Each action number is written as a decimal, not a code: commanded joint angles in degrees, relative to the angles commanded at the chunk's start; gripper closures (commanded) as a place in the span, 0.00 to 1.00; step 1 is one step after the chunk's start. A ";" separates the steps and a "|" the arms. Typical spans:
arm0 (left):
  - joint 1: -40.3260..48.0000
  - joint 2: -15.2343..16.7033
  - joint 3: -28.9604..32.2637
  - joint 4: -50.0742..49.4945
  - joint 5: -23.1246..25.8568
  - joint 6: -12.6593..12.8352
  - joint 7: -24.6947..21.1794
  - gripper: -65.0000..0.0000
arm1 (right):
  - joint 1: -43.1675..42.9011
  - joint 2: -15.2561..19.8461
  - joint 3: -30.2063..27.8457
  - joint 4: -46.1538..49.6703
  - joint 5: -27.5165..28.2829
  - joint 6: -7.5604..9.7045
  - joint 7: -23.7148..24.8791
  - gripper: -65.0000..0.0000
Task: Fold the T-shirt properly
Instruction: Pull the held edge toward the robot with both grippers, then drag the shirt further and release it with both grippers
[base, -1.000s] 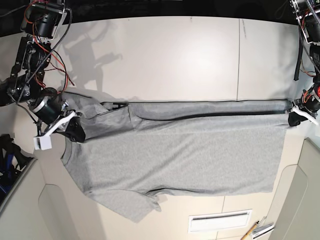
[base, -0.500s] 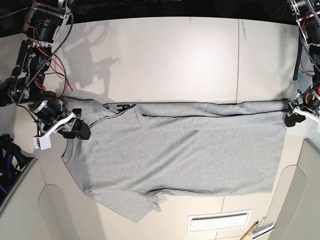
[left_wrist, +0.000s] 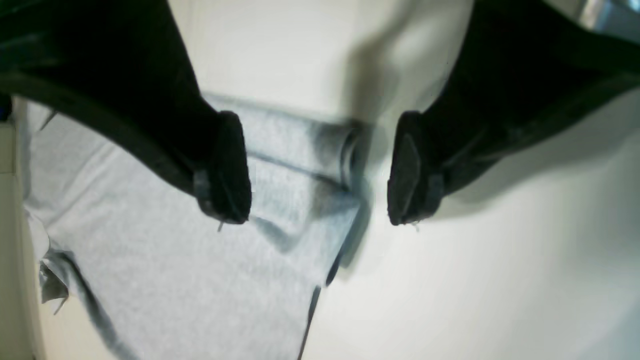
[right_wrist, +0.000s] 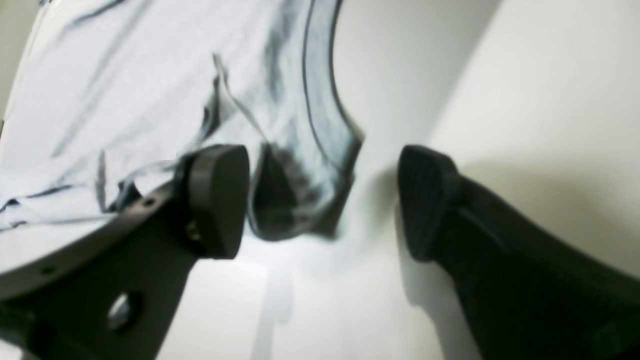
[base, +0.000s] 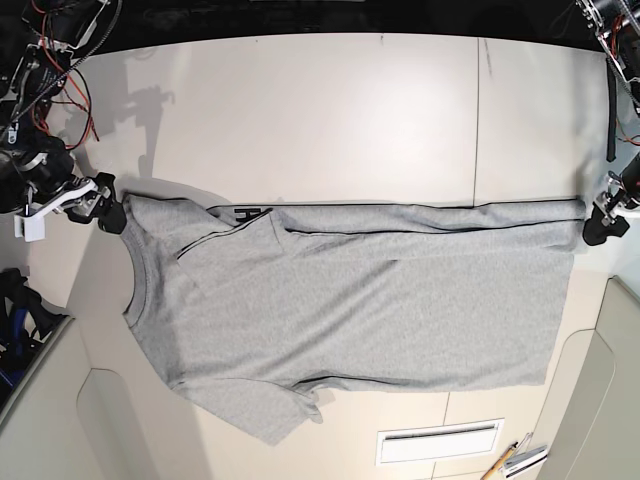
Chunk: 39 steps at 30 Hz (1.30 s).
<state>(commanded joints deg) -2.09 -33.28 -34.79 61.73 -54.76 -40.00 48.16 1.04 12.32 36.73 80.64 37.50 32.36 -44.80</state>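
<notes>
T-shirt (base: 350, 310) flat on table (base: 330, 110), left gripper (left_wrist: 320, 170) and right gripper (right_wrist: 322, 200) agape, empty, beside its corners

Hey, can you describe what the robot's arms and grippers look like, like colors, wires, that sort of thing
Both grippers have matte black fingers ending in rounded, flat-faced pads. On the left gripper the pads look dark and rubbery. The right gripper has one finger on a dark grey bracket with a screw. In the base view the right arm is a black frame with loose red and black wires and white parts near the wrist.
</notes>
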 joint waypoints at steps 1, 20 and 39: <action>0.70 0.22 0.00 0.00 0.66 0.00 -0.98 0.29 | 0.07 0.02 0.00 -0.61 0.02 0.00 0.00 0.30; 2.84 5.81 4.74 0.00 9.40 0.00 -7.45 0.29 | 2.71 -4.13 -7.26 -7.91 1.75 0.92 2.75 0.30; 2.75 5.46 7.32 0.83 9.31 0.00 -2.78 1.00 | 4.15 -5.20 -11.52 -6.67 2.51 1.64 -3.28 1.00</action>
<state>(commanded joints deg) 0.67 -27.81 -27.46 62.57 -45.45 -40.00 45.39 5.19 7.11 25.21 73.97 40.01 34.00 -48.07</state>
